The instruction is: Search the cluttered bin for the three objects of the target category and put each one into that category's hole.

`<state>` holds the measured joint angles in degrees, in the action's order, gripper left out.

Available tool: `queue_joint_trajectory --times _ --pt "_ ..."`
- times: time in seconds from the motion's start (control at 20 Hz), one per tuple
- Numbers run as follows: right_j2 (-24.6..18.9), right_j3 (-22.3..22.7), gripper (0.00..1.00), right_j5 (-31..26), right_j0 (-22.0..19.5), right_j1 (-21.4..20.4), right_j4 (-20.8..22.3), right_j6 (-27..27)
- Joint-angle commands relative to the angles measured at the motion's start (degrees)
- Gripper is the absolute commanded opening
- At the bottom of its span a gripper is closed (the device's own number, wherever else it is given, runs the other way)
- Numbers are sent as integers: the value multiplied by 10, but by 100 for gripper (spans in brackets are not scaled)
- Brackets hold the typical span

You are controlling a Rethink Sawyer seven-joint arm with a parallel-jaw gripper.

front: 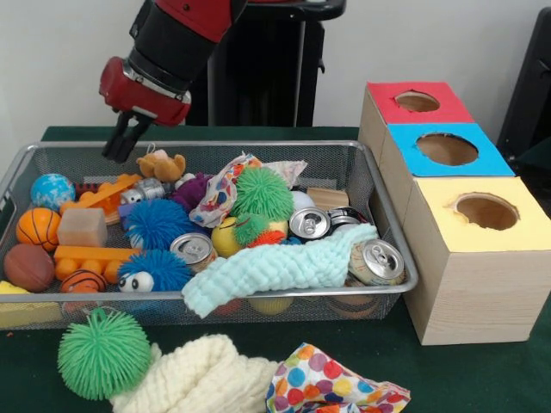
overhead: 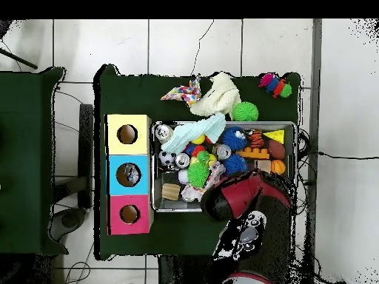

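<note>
Going by the front view, a brown ball [front: 27, 267] lies in the left near corner of the wire bin [front: 17, 168], with a basketball [front: 38, 228] behind it and a blue-white ball [front: 52, 190] further back along the left edge. The gripper [front: 123, 144] hangs over the bin's far left corner, above the rim; its dark fingers [front: 114, 146] point down with no gap between them, closed and pinching nothing. Just right of it a small brown plush animal [front: 160, 164] sits against the far edge. Orange blocks [front: 90, 255] and two blue spiky balls [front: 157, 222] fill the left half. On the desk before the bin's near edge lie a green spiky ball [front: 103, 354], a cream knitted cloth [front: 194, 379] and a polka-dot cloth [front: 331, 387].

In the middle of the bin a second green spiky ball [front: 261, 193] rests on a patterned cloth [front: 225, 188]. Three drink cans show: one can [front: 193, 249] near the middle, another can [front: 310, 224] right of centre, and a third can [front: 376, 261] in the right near corner, touching a mint-green cloth [front: 275, 268] draped along the near edge.

Beside the bin's right edge stand three boxes in a row, each with a round hole on top: a yellow-topped box [front: 482, 258] nearest, a blue-topped box [front: 443, 151], and a red-topped box [front: 415, 103] farthest.
</note>
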<state>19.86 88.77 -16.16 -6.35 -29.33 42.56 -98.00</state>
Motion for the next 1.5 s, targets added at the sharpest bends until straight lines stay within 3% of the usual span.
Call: queue_joint_trajectory --times 0.05,0.4,0.65,1.05,1.5 --pt "-27 -2 0 19 5 46 -99 -191" --pt "-12 0 0 58 27 80 -205 -232" --pt "5 37 0 102 10 23 -261 -237" --pt "3 -6 0 68 10 27 -300 -208" --pt "23 15 0 96 27 34 -318 -207"
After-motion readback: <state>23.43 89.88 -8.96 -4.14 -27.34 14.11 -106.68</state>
